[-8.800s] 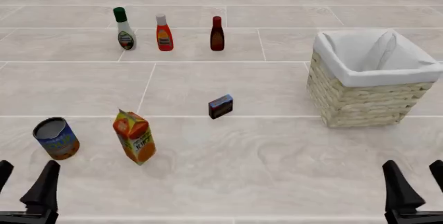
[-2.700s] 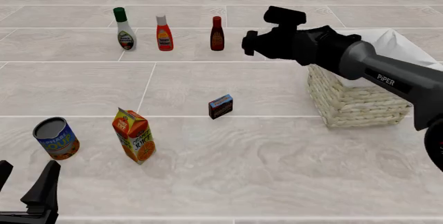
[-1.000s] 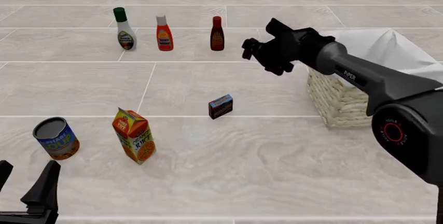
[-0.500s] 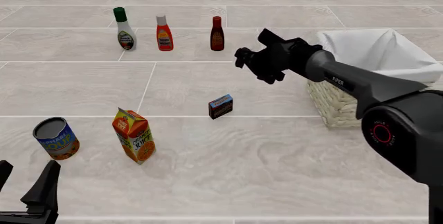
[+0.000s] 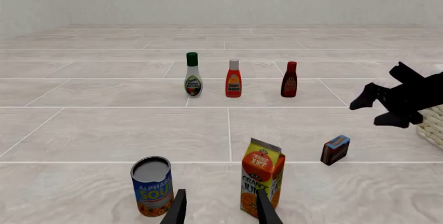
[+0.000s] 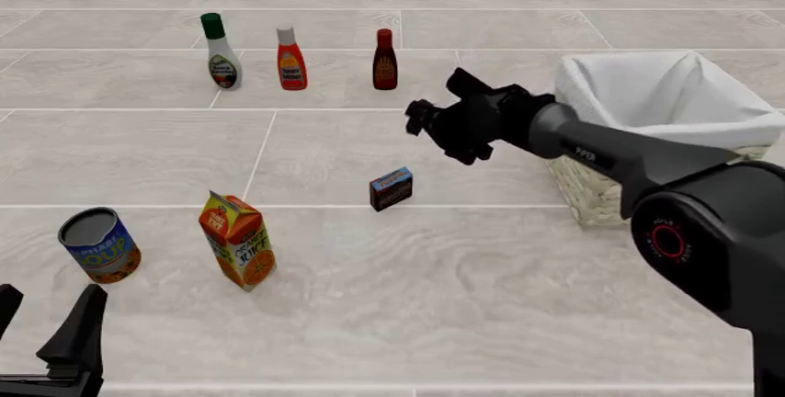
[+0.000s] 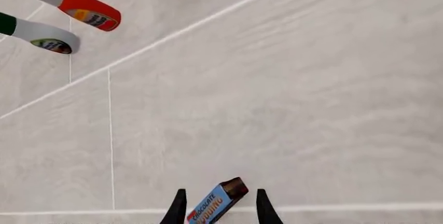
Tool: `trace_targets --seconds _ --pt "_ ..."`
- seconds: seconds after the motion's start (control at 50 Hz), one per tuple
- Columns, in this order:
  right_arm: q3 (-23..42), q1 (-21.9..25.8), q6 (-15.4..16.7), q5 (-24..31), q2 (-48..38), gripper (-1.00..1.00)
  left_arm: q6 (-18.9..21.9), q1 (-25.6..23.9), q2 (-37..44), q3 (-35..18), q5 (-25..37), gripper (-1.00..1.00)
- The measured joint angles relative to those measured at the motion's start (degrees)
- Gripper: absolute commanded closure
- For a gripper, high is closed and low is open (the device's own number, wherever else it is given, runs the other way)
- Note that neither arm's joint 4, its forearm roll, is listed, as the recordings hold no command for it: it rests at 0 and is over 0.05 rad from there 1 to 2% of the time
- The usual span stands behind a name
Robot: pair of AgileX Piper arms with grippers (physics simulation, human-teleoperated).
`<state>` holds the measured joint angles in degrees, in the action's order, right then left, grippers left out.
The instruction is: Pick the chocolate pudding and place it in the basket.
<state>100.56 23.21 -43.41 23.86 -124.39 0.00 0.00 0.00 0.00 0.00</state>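
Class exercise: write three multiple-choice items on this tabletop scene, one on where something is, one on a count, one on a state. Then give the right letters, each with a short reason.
1. Where is the chocolate pudding?
A. in the basket
B. on the table, between the orange juice carton and the basket
C. held in the left claw

2. How many bottles stand in the far row?
A. two
B. three
C. five

3. What is the state of the right claw?
A. open, above the pudding
B. shut on the pudding
C. resting inside the basket

Answers:
1 B: in the front view the box sits on the table, with the orange juice carton to its left and the basket to its right.
2 B: a green-capped bottle, a red bottle and a dark brown bottle.
3 A: the right wrist view shows its fingers apart, the pudding in line with the gap and not gripped.
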Motion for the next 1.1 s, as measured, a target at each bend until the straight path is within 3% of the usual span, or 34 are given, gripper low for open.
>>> trace_targets --seconds 1.1 --pt "-0.6 2.1 -4.8 -3.0 -3.3 -1.0 0.0 0.0 0.0 0.0 0.0 -1.0"
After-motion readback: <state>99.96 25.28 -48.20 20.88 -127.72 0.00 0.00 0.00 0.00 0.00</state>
